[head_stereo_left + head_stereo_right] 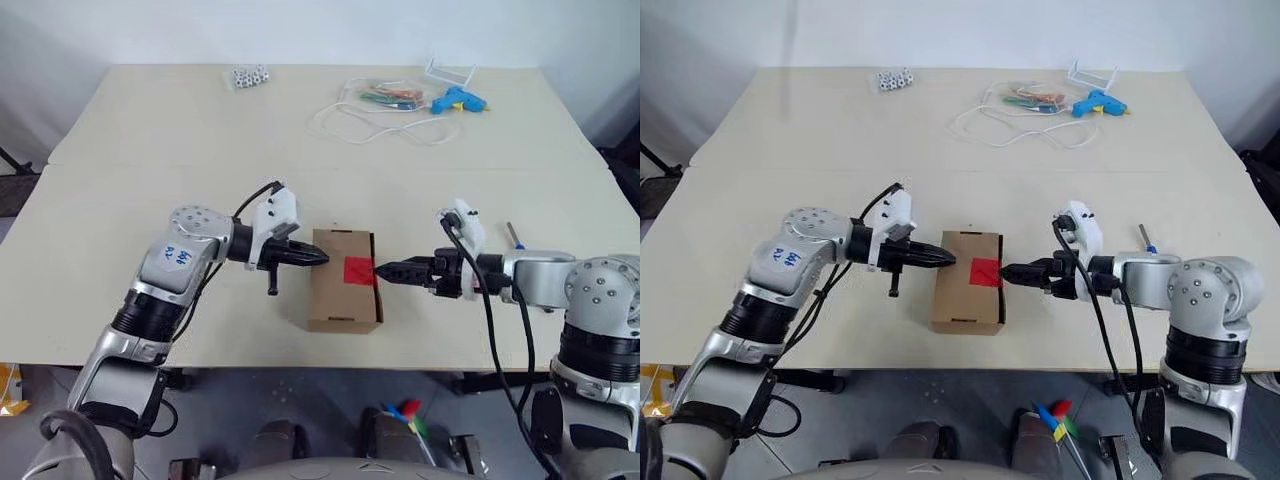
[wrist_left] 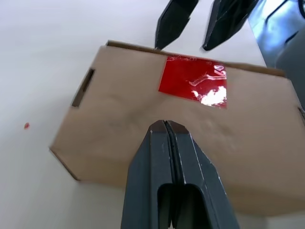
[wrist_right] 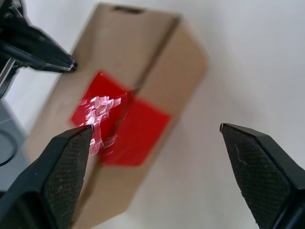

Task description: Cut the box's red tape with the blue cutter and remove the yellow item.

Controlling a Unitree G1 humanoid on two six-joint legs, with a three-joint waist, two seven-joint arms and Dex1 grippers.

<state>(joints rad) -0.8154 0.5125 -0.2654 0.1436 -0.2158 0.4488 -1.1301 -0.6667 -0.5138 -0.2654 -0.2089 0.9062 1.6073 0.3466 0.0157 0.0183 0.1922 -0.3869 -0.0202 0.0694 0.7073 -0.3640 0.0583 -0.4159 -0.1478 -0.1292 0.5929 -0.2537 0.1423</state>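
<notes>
- Two grippers are seen closing in on one carton from opposite sides, on a big pale table (image 1: 120, 160).
- Far left at the back, a small cluster of white dice-looking bits (image 1: 248, 77) is parked near the table's far edge.
- Left gripper (image 1: 318, 257) is pointed toward the right, fingers pressed tight together with nothing clamped; its tip is sat just at the left edge of the box (image 1: 338, 300), hovering over the top face in the left wrist view.
- Box is lying flat near the front edge of the table, between the two grippers, flaps shut, with a slot cutout visible on one end (image 2: 83, 88).
- Red tape (image 1: 359, 270) is stuck over the right-hand top edge of the box and folded down onto the side, looking intact.
- Right gripper (image 3: 155, 131) is aimed leftward at the tape, fingers spread wide apart and empty, one fingertip (image 3: 83, 133) right by the tape.
- Blue cutter (image 1: 514, 235) can just be made out lying on the table behind the right arm, mostly hidden.
- Back right: a tangle of white cord (image 1: 375, 125), a light-blue glue gun (image 1: 458, 100) and a small white stand (image 1: 449, 71).
</notes>
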